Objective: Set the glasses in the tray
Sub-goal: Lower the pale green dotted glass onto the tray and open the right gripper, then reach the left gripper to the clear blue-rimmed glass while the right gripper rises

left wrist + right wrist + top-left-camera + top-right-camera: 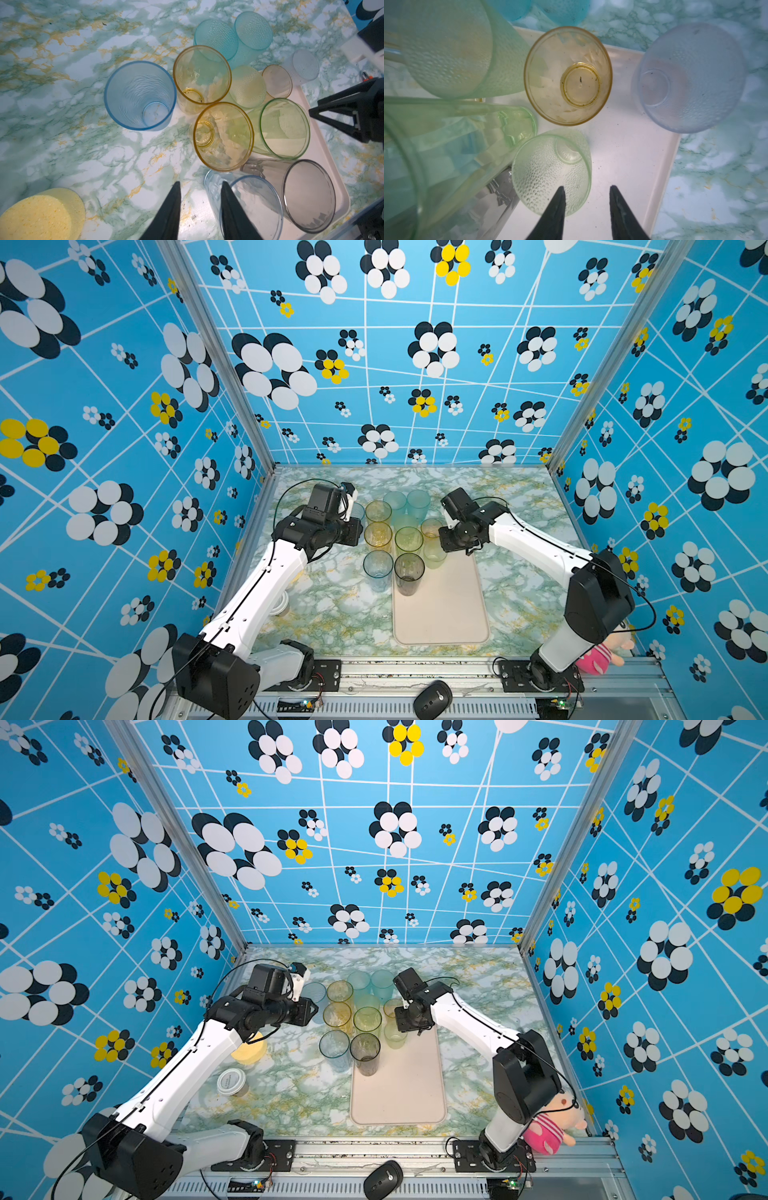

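The right hand (pixel 585 187) is hanging over the far end of the tray (pixel 623 166). Its fingers are standing partly apart and gripping nothing. The rim of a pale green dimpled tumbler (pixel 550 172) is lying right under one fingertip, and that tumbler is standing upright on the tray. Ahead of this hand a small amber tumbler (pixel 568 75) is also sitting on the tray. Off to one side a frosted pale tumbler (pixel 691 79) is standing at the tray's corner; whether its foot is on the tray I cannot tell.

The left hand (pixel 201 184) is hovering over the bench (pixel 62 104), fingers likewise partly apart and empty. A clear bluish tumbler (pixel 255 203) is standing on the bench just beside one finger, with the tray's long edge just past it. Farther ahead of this hand, a ribbed blue tumbler (pixel 140 95), an amber tumbler (pixel 202 74), a second amber tumbler (pixel 223 135) and two teal tumblers (pixel 216 35) are sitting off the tray.

Most of the glasses left to move are lying on the left hand's side, so that arm looks the nearer one, with the clear bluish tumbler closest. It is standing mouth up, long axis vertical. That is calling for a drop from above onto its wall, then a short carry sideways over the tray's rim.
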Available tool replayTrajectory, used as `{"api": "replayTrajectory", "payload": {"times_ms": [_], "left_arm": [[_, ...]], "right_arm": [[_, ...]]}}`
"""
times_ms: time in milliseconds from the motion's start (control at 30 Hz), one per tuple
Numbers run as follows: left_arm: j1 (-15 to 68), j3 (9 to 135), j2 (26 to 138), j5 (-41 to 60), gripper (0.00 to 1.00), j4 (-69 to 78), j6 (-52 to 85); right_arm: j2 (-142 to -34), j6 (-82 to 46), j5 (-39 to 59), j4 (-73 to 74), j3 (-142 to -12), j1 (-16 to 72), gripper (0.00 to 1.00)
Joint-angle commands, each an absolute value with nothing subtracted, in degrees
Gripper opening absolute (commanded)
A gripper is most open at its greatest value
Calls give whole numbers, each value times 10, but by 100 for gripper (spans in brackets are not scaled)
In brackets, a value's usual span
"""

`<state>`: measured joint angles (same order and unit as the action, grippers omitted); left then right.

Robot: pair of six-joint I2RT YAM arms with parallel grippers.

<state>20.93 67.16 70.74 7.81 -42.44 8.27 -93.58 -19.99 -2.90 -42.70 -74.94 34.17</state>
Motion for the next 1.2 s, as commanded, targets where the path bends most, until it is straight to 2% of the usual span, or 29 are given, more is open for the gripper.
{"api": "replayTrajectory", "payload": {"times_ms": [0,167,300,1167], "left_arm": [[234,684,687,33,36,-493,73],[242,660,656,30,36,-512,88],[251,646,648,33,32,-520,100],[285,615,700,52,32,-484,116]], "right_arm": [[-874,-211,-54,-432,-721,335,40],[-807,-228,-58,-420,-667,322,41],[-780,-241,-50,-412,-635,319,41],[-722,-255,-49,-416,-594,319,41]]}}
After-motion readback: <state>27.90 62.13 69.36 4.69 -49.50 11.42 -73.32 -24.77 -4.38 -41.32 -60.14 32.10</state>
